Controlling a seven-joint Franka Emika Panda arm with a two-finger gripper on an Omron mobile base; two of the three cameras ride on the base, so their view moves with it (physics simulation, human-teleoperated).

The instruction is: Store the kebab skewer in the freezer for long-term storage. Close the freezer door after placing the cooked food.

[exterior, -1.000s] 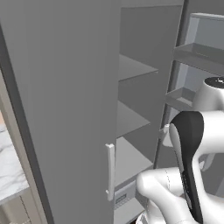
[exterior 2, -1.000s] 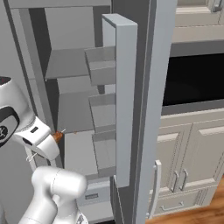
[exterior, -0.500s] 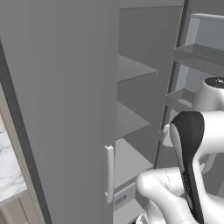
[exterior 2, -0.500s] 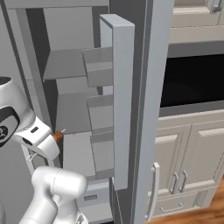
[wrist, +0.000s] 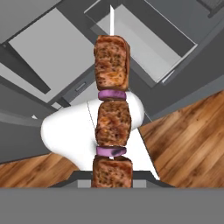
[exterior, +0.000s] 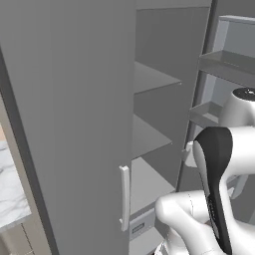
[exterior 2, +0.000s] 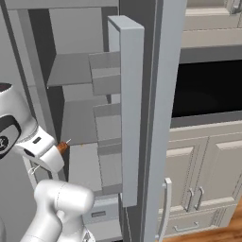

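Left base view: the freezer [exterior: 149, 129] stands open, but the arm blocks the gripper. Right base view: the kebab skewer [exterior 2: 62, 147] is just an orange speck by the shelves. Hand view: gripper [wrist: 112, 183] clamped on its bottom chunk, fingers cut off.

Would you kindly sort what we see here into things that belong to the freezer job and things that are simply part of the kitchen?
Belongs to the job:
- kebab skewer, held in the shut claw
- freezer, open, grey shelves showing
- freezer door, standing open with its inner bins

Just around:
- black-windowed wall oven
- cream cabinets below it
- wooden floor
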